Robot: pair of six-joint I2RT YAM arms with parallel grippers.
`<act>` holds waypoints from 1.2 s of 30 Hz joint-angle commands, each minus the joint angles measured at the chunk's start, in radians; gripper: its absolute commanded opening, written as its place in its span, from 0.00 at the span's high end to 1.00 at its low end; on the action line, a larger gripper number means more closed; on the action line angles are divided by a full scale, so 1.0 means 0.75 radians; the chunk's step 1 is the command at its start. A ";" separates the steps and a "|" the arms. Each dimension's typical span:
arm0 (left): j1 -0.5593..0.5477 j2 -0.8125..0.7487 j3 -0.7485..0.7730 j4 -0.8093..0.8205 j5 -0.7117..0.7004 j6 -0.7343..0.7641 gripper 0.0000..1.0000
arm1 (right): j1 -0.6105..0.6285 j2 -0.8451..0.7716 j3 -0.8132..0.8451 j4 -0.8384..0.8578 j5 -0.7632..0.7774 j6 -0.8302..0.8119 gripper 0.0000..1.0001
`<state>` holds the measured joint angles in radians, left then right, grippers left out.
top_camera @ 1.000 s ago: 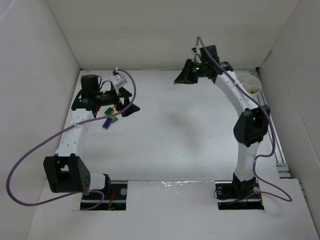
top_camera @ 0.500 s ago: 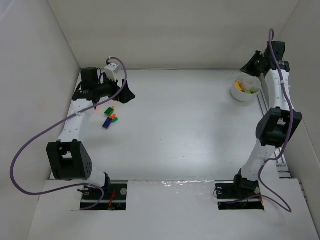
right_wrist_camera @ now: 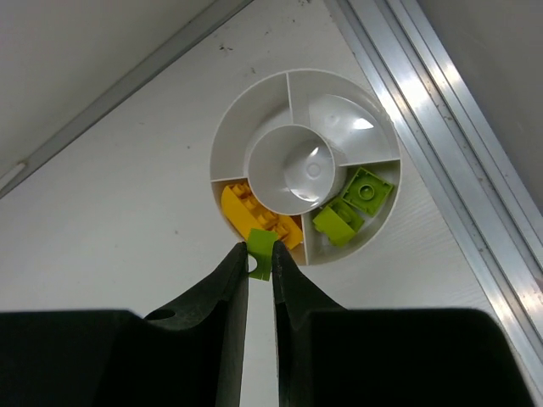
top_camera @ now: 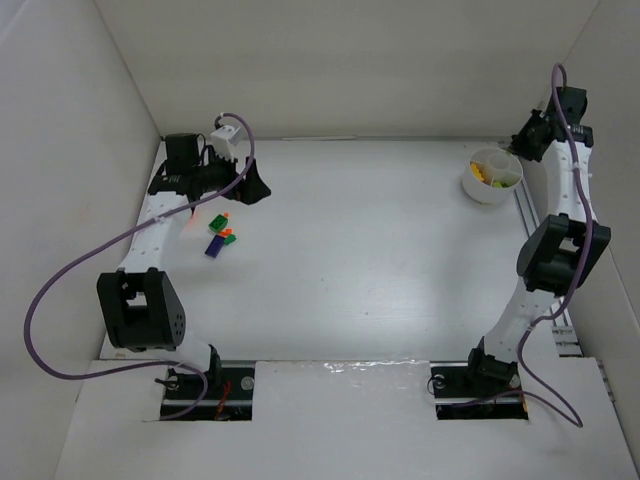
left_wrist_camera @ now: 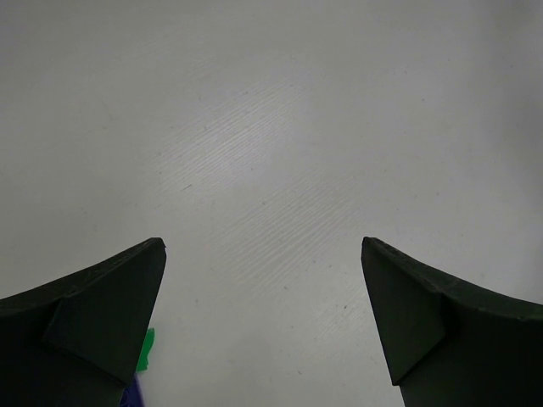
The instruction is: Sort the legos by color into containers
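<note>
Now: R gripper [right_wrist_camera: 260, 259] pinching green lego [right_wrist_camera: 260, 246] btwn fingertips, over cup [right_wrist_camera: 246, 119] rim, by wedge w/ orange brick [right_wrist_camera: 254, 216]. Two green bricks [right_wrist_camera: 352, 203] in next wedge. L gripper [left_wrist_camera: 263, 246] fingers spread wide, well apart from cup.

My left gripper [left_wrist_camera: 263, 244] hangs spread wide above the white table [left_wrist_camera: 280, 110]; at seven o'clock, a green lego [left_wrist_camera: 147, 349] and a dark blue lego [left_wrist_camera: 132, 395] peek past my finger.
</note>
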<state>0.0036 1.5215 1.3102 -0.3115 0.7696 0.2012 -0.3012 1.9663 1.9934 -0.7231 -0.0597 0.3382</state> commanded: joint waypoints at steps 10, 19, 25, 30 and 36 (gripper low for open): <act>-0.038 0.031 0.108 -0.008 -0.018 0.004 0.01 | -0.024 0.094 -0.007 -0.011 0.108 -0.042 1.00; -0.050 0.043 0.108 -0.008 -0.018 0.004 0.01 | -0.024 0.094 -0.034 -0.024 0.145 -0.042 1.00; -0.050 0.055 0.108 -0.008 -0.006 0.004 0.01 | -0.036 0.109 -0.046 -0.036 0.145 -0.042 1.00; -0.050 0.055 0.108 -0.008 -0.006 0.016 0.01 | -0.036 0.109 -0.046 -0.036 0.157 -0.042 1.00; -0.050 0.055 0.108 -0.008 0.007 0.016 0.01 | -0.036 0.121 -0.034 -0.048 0.157 -0.030 0.98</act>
<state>-0.0269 1.5753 1.3434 -0.3202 0.7551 0.2062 -0.3210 2.0453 1.9491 -0.7578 0.0418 0.3168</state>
